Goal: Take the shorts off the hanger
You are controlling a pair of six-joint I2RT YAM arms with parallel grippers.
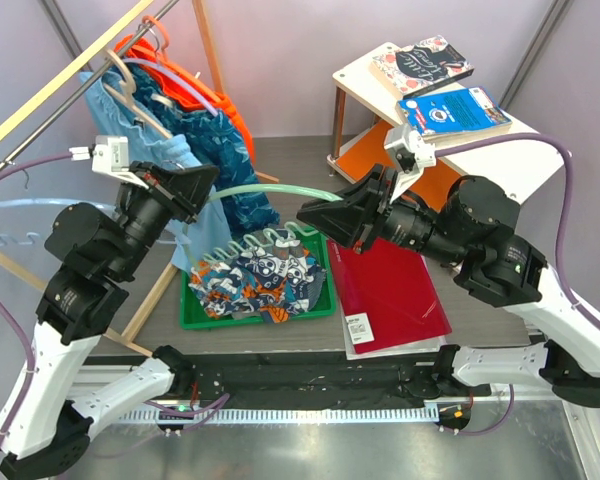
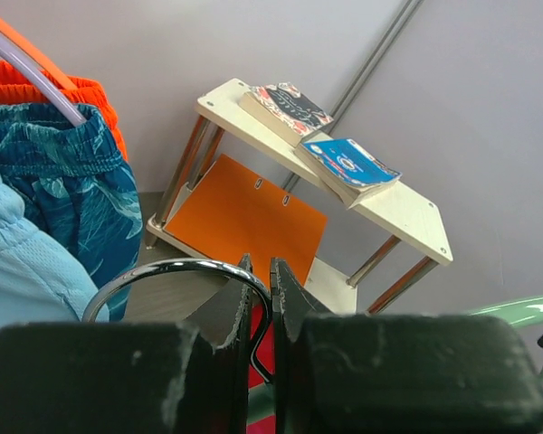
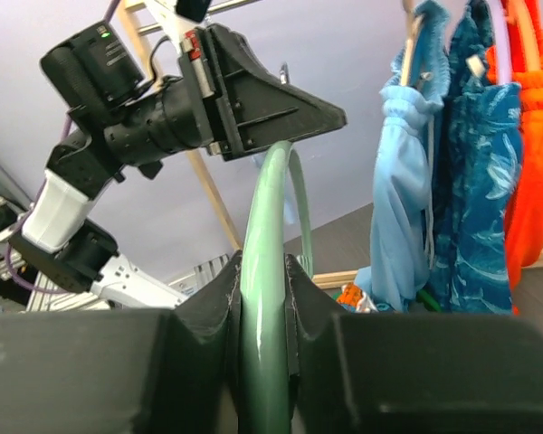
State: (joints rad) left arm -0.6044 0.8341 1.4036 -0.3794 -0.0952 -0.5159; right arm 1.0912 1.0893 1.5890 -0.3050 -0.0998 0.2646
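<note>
Skull-print shorts [image 1: 265, 280] lie bunched in the green tray [image 1: 188, 305] on the counter [image 1: 300, 160], near centre, seemingly off the green hanger [image 1: 270, 190] just above, left gripper [image 1: 202, 182] clamped on its metal hook [image 2: 163, 269], right gripper [image 1: 315, 215] clamped on its arm; only full-release check left.

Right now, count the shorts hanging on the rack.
3, side by side. A light blue pair hangs on the side nearest the left arm, a dark blue leafy pair in the middle, and an orange pair on the far side. More may be hidden behind them.
</note>
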